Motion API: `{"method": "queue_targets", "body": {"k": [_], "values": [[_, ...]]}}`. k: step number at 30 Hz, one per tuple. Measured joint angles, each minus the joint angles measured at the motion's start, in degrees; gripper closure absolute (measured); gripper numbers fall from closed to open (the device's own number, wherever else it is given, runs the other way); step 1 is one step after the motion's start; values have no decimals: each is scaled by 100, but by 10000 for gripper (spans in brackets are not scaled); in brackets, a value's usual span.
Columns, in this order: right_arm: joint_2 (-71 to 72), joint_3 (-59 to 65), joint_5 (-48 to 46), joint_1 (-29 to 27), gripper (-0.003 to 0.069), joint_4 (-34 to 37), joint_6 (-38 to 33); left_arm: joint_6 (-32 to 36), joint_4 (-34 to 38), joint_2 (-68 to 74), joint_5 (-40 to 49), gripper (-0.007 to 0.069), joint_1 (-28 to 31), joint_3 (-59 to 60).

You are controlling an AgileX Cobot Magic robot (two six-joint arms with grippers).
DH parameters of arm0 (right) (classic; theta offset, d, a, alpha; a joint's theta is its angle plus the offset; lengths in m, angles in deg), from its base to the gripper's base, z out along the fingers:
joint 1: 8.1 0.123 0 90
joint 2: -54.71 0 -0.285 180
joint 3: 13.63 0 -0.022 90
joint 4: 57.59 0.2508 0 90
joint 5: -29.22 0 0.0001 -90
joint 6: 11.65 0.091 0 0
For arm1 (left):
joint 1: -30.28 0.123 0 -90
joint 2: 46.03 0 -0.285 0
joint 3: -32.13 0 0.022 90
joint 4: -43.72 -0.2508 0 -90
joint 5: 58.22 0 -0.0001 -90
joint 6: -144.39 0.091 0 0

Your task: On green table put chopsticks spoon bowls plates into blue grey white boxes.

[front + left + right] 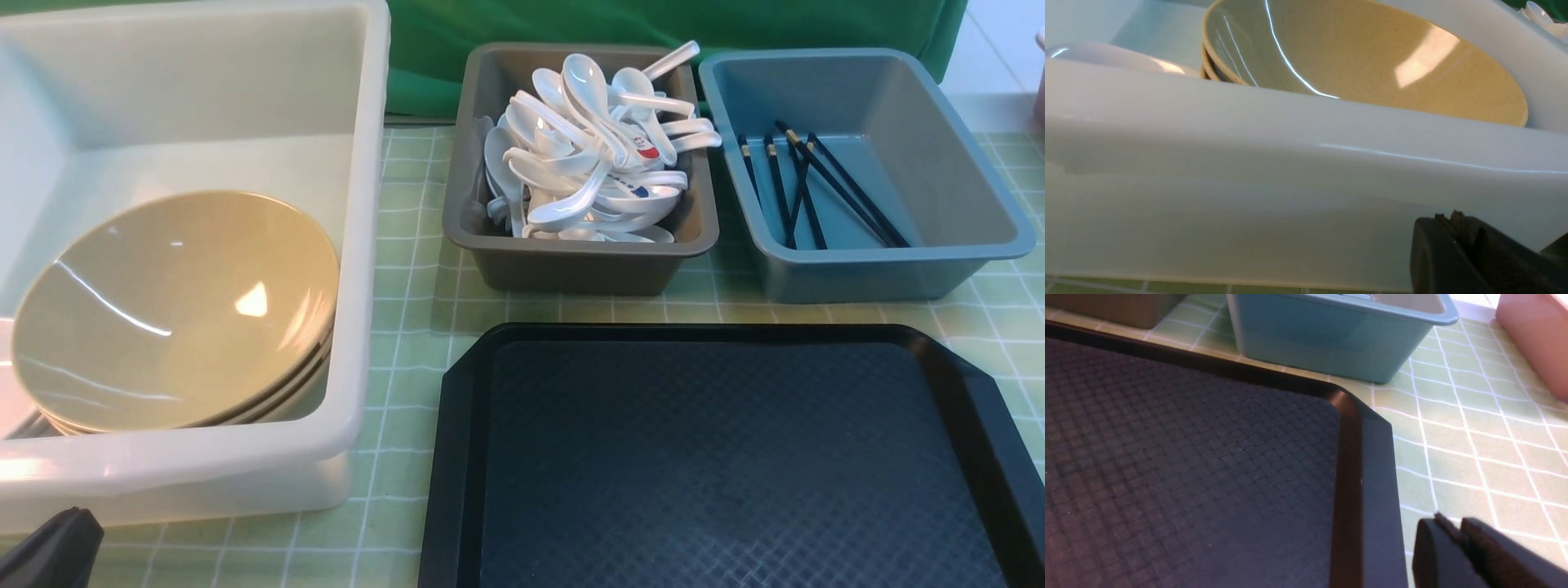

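No pickup target is seen on the black tray (735, 457); left pincer (1453, 220) clenched empty beside the white box (1290, 163), right pincer (1453, 531) near-clenched, empty.

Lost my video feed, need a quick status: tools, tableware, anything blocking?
Left tool shut, empty, beside white box. Right tool near shut, empty, by tray. Bowls, spoons, chopsticks boxed. No obstruction seen.
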Motion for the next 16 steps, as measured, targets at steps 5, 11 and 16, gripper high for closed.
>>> {"method": "queue_targets", "body": {"k": [5, 11, 16], "values": [[0, 0, 0, 0, 580, 0, 0, 0, 0, 0, 0, 626, 0, 0], [0, 0, 0, 0, 578, 0, 0, 0, 0, 0, 0, 626, 0, 0], [0, 0, 0, 0, 569, 0, 0, 0, 0, 0, 0, 626, 0, 0]]}}
